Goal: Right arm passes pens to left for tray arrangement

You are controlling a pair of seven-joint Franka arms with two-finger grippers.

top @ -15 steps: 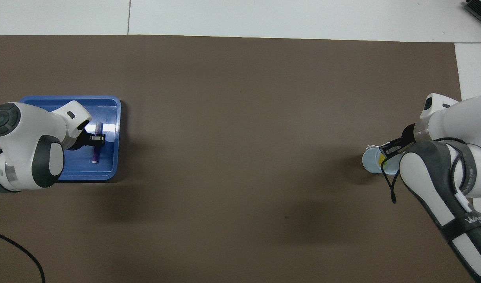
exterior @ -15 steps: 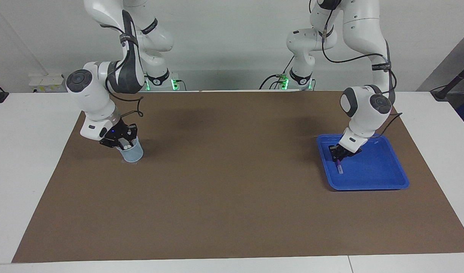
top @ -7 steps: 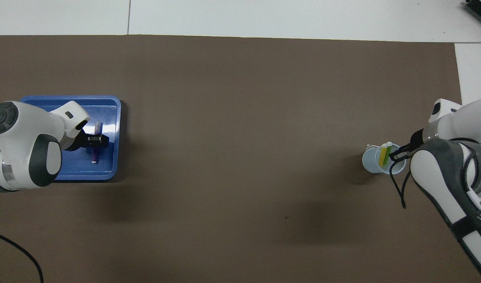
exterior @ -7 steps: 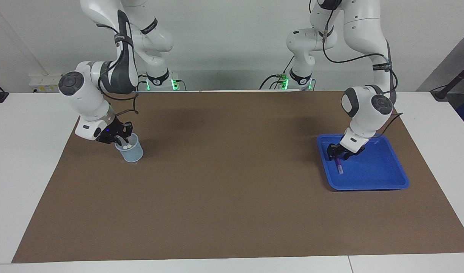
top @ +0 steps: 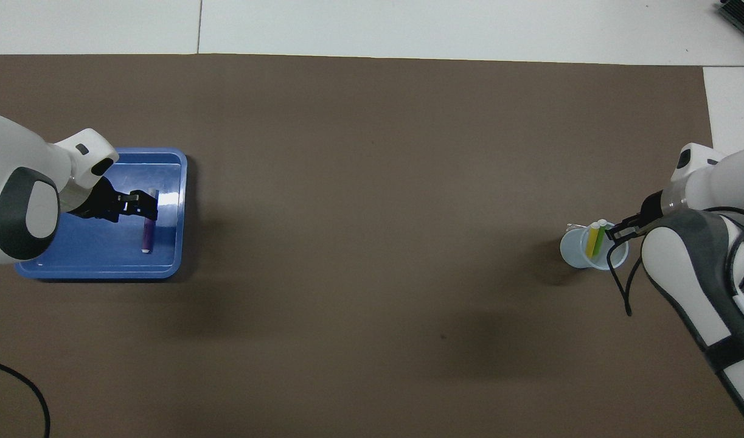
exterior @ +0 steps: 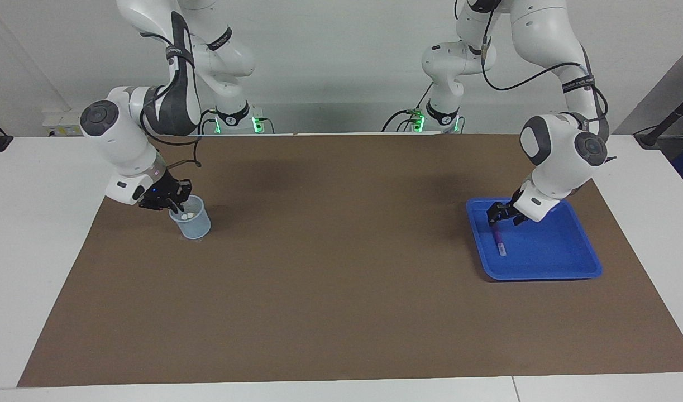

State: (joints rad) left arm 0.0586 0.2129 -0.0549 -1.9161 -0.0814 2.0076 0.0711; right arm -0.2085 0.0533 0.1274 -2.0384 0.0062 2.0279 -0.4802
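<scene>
- At the right arm's end of the surface [exterior: 341, 312], the cup [exterior: 195, 228] holds the two pens not yet handed over, both on end with their whitish tips up.
- Right gripper [exterior: 172, 204] sits at the cup's rim, on the side toward its own arm. It's nearly shut, but I can't tell whether it's gripping anything.
- Key relation: green pen [top: 600, 238] is right next to that gripper, with yellow pen [top: 592, 241] just past it. My read is green goes next, pulled straight up along its long axis.
- Right arm is much the nearer one to the cup. The left is well apart, so a handover is needed.
- At the left arm's end, purple pen [exterior: 498, 241] lies flat in the tray [exterior: 564, 263], near the rim facing mid-table. Its long axis runs toward and away from the robots.
- Left gripper [exterior: 501, 216] hangs over the pen's end away from the robots, fingers [top: 145, 195] spread and holding nothing. The pen is free.
</scene>
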